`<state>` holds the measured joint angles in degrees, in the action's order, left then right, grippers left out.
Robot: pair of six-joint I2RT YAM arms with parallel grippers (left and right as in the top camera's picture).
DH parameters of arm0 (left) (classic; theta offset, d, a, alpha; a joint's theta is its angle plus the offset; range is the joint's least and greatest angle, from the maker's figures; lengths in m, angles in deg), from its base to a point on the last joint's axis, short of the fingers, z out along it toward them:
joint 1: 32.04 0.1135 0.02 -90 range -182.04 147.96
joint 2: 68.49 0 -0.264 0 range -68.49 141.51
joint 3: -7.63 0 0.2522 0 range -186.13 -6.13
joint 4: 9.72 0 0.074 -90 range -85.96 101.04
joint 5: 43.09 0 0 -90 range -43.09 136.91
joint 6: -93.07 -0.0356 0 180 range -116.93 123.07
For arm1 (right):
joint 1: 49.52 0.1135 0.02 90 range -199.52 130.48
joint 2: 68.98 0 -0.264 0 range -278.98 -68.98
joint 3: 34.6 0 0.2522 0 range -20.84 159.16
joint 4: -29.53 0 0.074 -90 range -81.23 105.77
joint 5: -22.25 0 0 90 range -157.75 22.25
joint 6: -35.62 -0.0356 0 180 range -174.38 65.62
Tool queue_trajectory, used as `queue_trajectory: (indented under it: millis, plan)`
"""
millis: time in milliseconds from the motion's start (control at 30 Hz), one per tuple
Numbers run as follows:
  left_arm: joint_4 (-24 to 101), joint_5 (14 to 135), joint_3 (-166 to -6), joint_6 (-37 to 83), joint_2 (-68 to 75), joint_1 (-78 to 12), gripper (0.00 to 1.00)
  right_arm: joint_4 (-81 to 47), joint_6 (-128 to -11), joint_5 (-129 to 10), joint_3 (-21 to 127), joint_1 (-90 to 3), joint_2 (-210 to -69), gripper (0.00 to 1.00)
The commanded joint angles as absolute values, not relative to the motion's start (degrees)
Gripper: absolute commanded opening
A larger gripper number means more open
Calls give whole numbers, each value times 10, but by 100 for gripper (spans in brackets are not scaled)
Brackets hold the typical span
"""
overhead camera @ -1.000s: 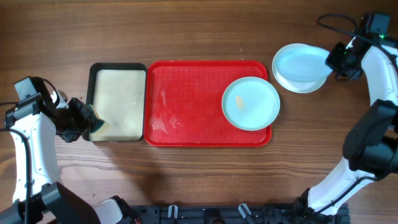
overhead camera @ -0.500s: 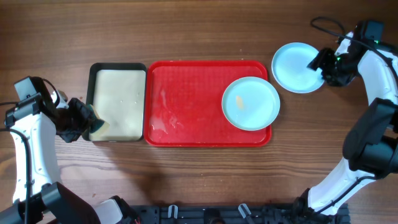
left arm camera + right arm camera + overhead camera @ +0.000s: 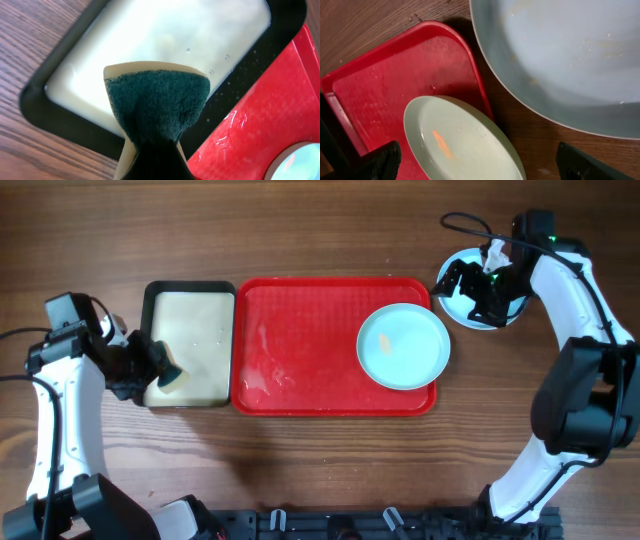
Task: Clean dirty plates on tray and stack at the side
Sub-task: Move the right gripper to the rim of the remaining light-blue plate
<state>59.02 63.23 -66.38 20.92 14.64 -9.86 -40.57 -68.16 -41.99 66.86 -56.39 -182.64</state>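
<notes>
1. My left gripper point(image 3: 158, 370) pinches a sponge point(image 3: 157, 102) over the black-rimmed tray point(image 3: 190, 288).
2. My right gripper point(image 3: 468, 288) hangs spread wide above a plate point(image 3: 560, 55) beside the red tray point(image 3: 300, 330).
3. 1 smeared aqua plate point(image 3: 403, 346) lies on that tray's right end.

The overhead camera looks straight down on the whole brown wooden table point(image 3: 320, 230). The left wrist view, close, faces down on the black-rimmed cream-filled tray point(image 3: 31, 96), with the large red plastic tray point(image 3: 250, 135) at lower right. The right wrist view, equally close, shares that red tray at its left.

Side plates point(image 3: 478, 320) — mostly hidden (under right hand point(image 3: 468, 288)).
</notes>
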Motion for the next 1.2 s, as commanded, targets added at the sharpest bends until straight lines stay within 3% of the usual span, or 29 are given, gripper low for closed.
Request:
queue_trajectory:
  millis: [0,100,200,767,1167]
  plan:
    - [585,631,-661,202,136,-116,4,-407,-664,-414,667,-561,-1809,98]
    - [583,631,-661,202,136,-127,4,-414,-669,-443,667,-561,-1809,63]
    - [583,631,-661,202,136,-134,4,-429,-694,-489,666,-557,-1809,54]
    - [579,631,-661,202,138,-146,4,-425,-743,-636,587,-414,-1810,48]
    - [578,631,-661,202,138,-146,4,-421,-743,-666,587,-401,-1810,47]
